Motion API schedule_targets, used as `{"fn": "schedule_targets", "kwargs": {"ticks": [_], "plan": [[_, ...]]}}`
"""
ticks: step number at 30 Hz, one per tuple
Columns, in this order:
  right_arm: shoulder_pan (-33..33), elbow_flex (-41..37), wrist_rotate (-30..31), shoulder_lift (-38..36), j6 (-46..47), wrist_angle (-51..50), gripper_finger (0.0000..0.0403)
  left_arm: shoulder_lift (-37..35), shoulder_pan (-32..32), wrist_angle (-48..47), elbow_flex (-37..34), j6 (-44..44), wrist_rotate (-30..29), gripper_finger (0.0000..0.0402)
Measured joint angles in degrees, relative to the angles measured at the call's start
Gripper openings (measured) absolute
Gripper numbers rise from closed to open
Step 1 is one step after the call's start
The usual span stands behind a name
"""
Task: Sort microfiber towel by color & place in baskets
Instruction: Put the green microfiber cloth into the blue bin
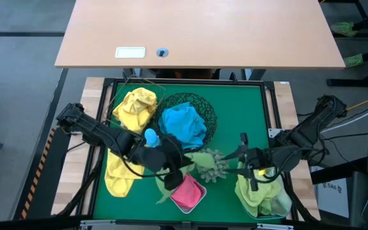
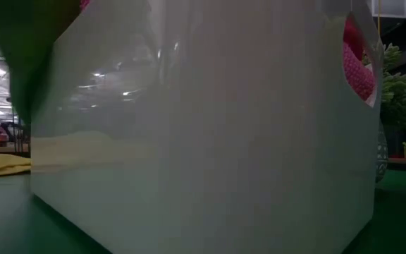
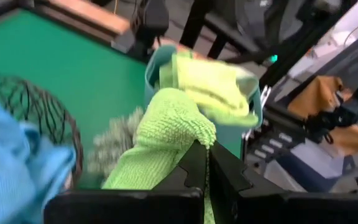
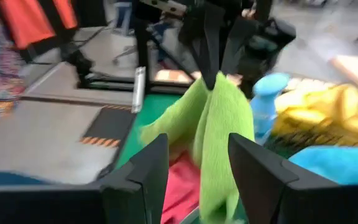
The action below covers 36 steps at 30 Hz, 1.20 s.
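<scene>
Centrally, the left gripper pinches a lime green microfiber towel above the white rectangular tub near the green table's front edge. Just right of centre, the right gripper hovers with fingers apart, holding nothing.

Fuzzy cloth lime towel, black wire-mesh bowl, smooth white plastic tub

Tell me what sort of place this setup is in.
Probably a robotics lab or workshop, not a home. A green mat on the table serves as the work surface for two arms, a plain wooden desk stands behind it, and hazard-striped floor marking and cables surround the rig.
</scene>
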Motion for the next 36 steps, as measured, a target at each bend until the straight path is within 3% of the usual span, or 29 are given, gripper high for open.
{"fn": "schedule_targets", "kwargs": {"ticks": [6,16,18,24,30,33,36], "plan": [[-0.96,0.00,7.06,4.58,-11.12,8.41,0.0168,0.00,2.19,4.29,-0.02,5.75,0.09,0.0000],[-9.52,0.00,7.43,10.39,-18.30,16.66,0.0168,0.00,2.95,4.62,0.00,6.06,0.10,0.0000],[-11.18,0.00,4.84,10.98,-18.31,16.44,0.0168,0.00,2.94,4.34,-0.02,6.06,0.11,0.0000],[-14.51,0.00,-11.29,11.99,-18.26,15.95,0.0168,0.04,2.80,4.38,-0.02,6.06,0.64,0.0000],[-14.66,0.00,-14.97,12.01,-18.26,15.86,0.0162,0.04,2.89,4.60,-0.02,9.62,0.15,0.0014],[-14.66,0.00,-18.27,12.01,-18.22,15.79,0.0132,0.04,2.94,4.69,-0.02,10.41,0.15,0.0019],[-14.64,0.00,-19.16,12.01,-18.24,15.78,0.0077,0.04,2.89,4.69,-0.02,10.46,0.13,0.0020]]}}
